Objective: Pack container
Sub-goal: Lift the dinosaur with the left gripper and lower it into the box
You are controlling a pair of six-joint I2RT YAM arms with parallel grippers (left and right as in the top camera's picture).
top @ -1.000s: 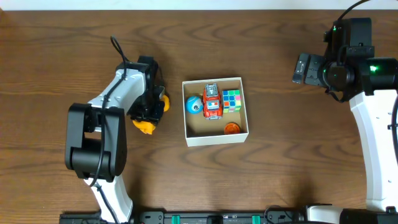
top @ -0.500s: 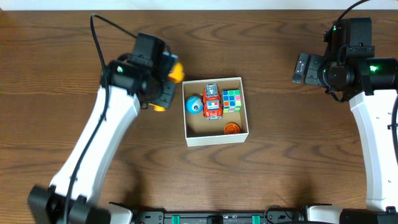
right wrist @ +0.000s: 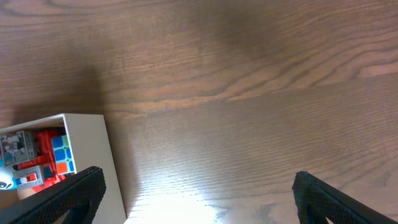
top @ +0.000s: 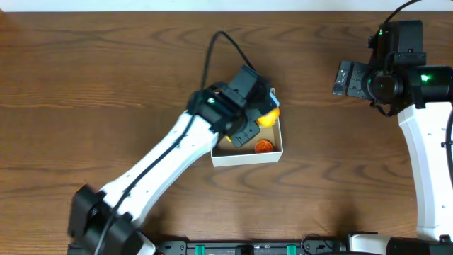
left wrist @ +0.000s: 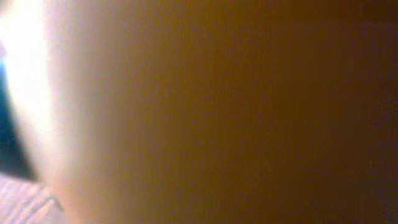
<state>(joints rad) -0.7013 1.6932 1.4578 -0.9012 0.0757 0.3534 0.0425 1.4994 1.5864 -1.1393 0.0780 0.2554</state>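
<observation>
Dark wood table (top: 340,191), evenly lit. Container (top: 248,159) sits mid-table, well apart from my right arm (top: 425,142).

Left arm (top: 177,152) reaches slantwise over the container and hides most of its inside. Left jaws clamped on a yellow toy (top: 267,117), as I judge it: overhead, the toy sits hard against the jaw tips, and the left wrist lens gives only an orange-yellow blur. Toy hangs over the container's right side, close to the wall. Its height above the floor: cannot tell.

Right jaws apart and empty, fingers (right wrist: 78,186) wide over bare table. From that wrist, a car (right wrist: 43,144) and cube (right wrist: 62,155) show inside the container. Overhead, an orange disc (top: 264,146) lies on its floor.

Risks, as I judge them:
- Toy let go onto the car or cube could roll off and hop the low wall.
- Release so near the right wall could catch the rim.
- Thin walls: a nudge from my left wrist would slide or tip the container.
- Blind left lens: no close check on the drop spot.
</observation>
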